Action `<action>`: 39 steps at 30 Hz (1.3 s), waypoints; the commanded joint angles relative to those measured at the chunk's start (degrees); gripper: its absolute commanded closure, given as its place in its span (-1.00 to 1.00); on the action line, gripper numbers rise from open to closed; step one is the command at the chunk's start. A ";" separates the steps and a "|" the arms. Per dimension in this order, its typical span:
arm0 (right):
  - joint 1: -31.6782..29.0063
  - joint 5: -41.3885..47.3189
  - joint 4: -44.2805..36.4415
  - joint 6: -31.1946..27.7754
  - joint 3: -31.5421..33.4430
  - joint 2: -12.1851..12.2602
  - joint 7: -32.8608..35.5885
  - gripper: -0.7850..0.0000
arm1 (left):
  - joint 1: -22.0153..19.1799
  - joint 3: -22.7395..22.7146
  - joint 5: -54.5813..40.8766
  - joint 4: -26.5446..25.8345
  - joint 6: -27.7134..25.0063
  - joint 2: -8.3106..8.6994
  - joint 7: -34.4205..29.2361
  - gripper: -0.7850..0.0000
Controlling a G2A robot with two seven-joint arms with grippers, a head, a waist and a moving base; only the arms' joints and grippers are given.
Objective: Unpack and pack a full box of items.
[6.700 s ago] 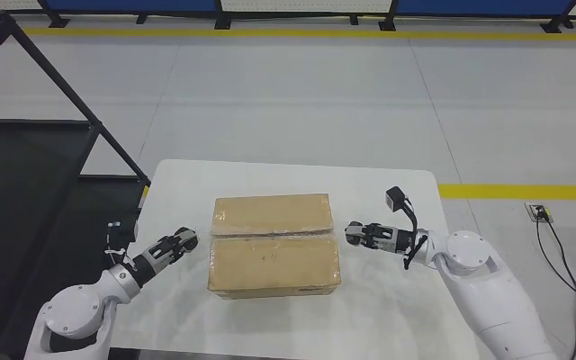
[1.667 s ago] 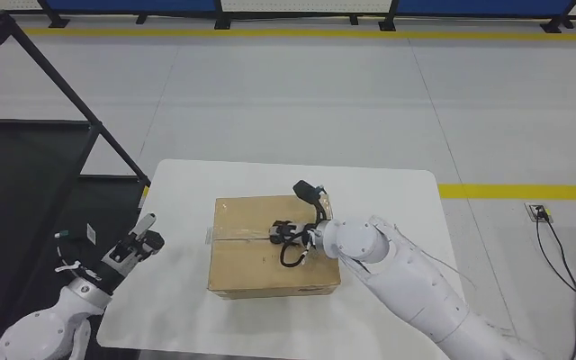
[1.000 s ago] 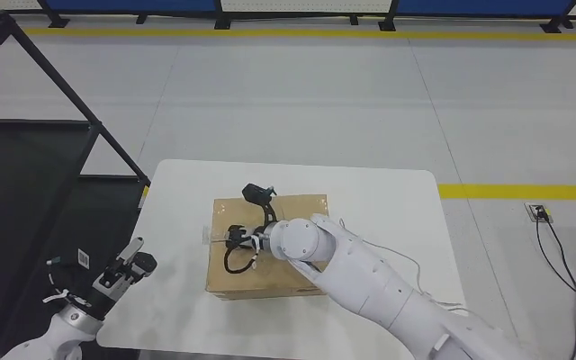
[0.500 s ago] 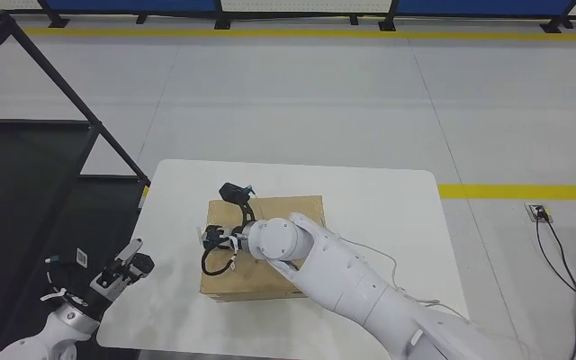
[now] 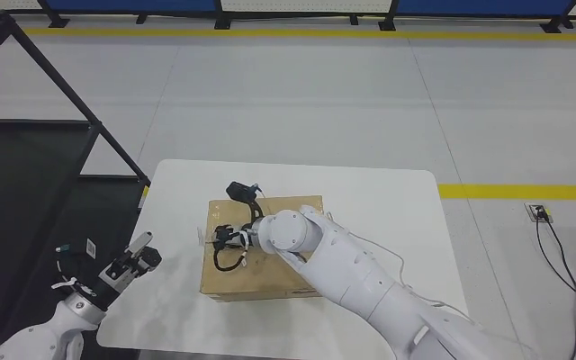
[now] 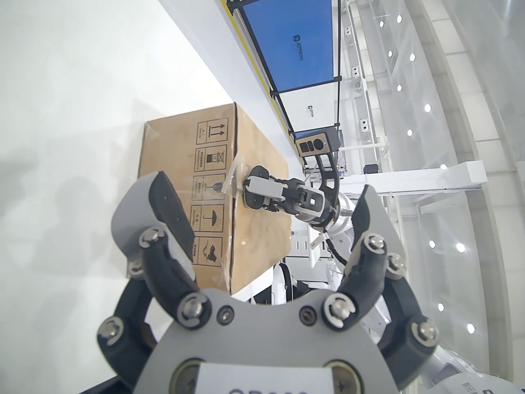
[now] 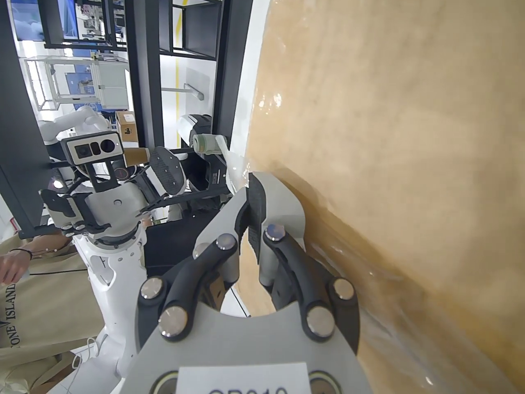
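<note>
A closed cardboard box (image 5: pixel 216 281) stands on the white table (image 5: pixel 387 193). My right arm stretches across the box top from the right, and my right gripper (image 5: pixel 217 241) is at the lid's left end. It is shut on nothing, close to the loose end of the clear tape strip (image 6: pixel 234 177), which stands up off the box edge (image 7: pixel 389 124). The tape (image 7: pixel 234 166) sticks out just beyond the closed fingertips of the right gripper (image 7: pixel 251 190). My left gripper (image 5: pixel 144 253) hangs open over the table's left edge, apart from the box (image 6: pixel 205 207), with nothing between its pads (image 6: pixel 168 202).
A black metal frame (image 5: pixel 90 135) stands off the table's left side. Bare table surface lies to the right of the box and along the far edge. Grey floor with a yellow line (image 5: pixel 504 191) surrounds the table.
My right arm swept across the lid from the right end to the left end, shut on nothing. The box slid slightly left. My left arm drew back to the table's left edge.
</note>
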 commanded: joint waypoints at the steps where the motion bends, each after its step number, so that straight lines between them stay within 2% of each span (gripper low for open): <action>1: -0.93 -1.52 -1.81 1.07 1.49 1.24 1.18 1.00 | -0.27 0.29 0.11 -0.16 0.13 0.02 0.01 -1.00; 7: -6.50 -7.36 -11.80 4.37 8.51 6.37 3.19 1.00 | -0.93 1.20 0.98 -0.76 0.89 0.12 0.02 -1.00; 13: -17.39 -16.15 -29.56 9.73 18.30 12.36 7.19 1.00 | -1.81 2.12 2.01 -1.72 1.79 0.23 0.02 -1.00; 18: -25.23 -22.94 -39.91 14.38 26.07 15.56 7.23 1.00 | -2.31 2.77 2.86 -2.71 2.59 0.32 0.08 -1.00; 22: -28.28 -23.27 -41.79 14.61 31.15 16.86 8.15 1.00 | -2.64 3.32 3.31 -2.97 3.06 0.36 0.31 -1.00; 30: -30.80 -20.26 -39.78 15.35 39.05 18.36 9.91 1.00 | -2.90 3.75 3.62 -3.11 3.35 0.46 0.59 -1.00; 39: -34.49 -18.17 -41.05 14.56 44.91 19.86 12.02 1.00 | -3.78 4.71 4.71 -2.65 4.12 0.57 1.12 -1.00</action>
